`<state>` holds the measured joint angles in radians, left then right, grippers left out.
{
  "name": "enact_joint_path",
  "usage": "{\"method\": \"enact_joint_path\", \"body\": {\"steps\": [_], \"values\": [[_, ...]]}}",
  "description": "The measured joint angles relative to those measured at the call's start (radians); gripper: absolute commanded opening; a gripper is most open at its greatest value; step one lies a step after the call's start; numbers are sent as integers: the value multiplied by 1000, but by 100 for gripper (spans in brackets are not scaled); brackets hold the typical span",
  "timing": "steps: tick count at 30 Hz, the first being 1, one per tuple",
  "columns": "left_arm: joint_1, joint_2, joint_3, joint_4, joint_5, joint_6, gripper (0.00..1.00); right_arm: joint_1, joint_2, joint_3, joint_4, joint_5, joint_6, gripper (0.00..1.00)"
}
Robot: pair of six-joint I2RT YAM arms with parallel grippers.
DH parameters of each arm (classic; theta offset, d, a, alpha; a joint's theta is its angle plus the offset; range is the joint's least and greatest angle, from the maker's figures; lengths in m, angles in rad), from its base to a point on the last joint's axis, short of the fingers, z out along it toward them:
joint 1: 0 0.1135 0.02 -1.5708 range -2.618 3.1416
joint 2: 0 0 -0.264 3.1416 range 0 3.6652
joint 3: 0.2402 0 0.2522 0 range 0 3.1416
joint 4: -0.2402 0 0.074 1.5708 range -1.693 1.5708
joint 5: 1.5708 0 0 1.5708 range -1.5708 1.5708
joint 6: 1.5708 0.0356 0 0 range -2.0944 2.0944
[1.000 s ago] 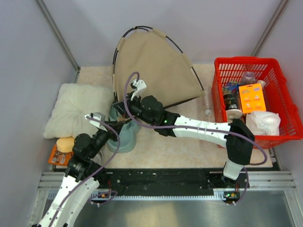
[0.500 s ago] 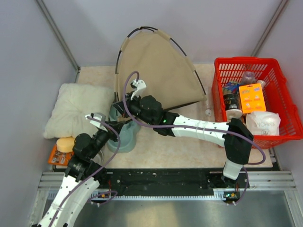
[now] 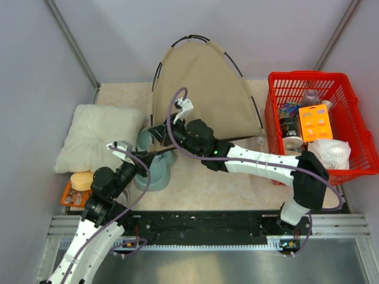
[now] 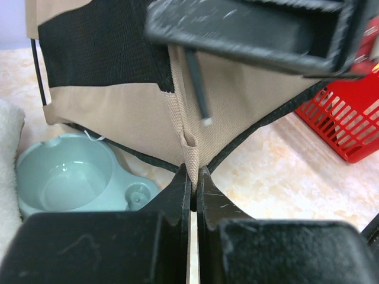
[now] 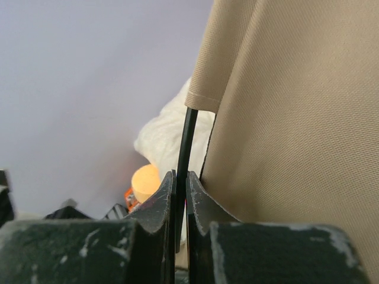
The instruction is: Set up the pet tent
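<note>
The pet tent is a tan fabric shell with thin black poles, standing half-raised at the back of the table. My left gripper is shut on a tan webbing strap at the tent's lower corner, just below a small pocket. My right gripper is shut on a thin black pole that comes out of the tent's fabric sleeve. In the left wrist view the pole's free end hangs just above that pocket, below the right gripper's body.
A grey-green pet bowl lies under both grippers. A cream pillow sits at the left, with an orange item in front of it. A red basket full of goods stands at the right. Walls close in on three sides.
The tent has swung to the right and stands more upright. My right gripper has moved right and slightly back with the pole. The left arm has stayed put.
</note>
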<state>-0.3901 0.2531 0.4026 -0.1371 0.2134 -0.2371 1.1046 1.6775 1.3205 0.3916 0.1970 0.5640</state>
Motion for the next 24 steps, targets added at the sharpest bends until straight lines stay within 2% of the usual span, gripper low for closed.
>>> {"method": "enact_joint_path", "body": {"steps": [7, 24], "values": [[0, 3, 0, 33, 10, -1, 0, -14, -45, -32, 8, -19, 18, 0], [0, 7, -1, 0, 29, 0, 0, -17, 9, -31, 44, -35, 62, 0]]}}
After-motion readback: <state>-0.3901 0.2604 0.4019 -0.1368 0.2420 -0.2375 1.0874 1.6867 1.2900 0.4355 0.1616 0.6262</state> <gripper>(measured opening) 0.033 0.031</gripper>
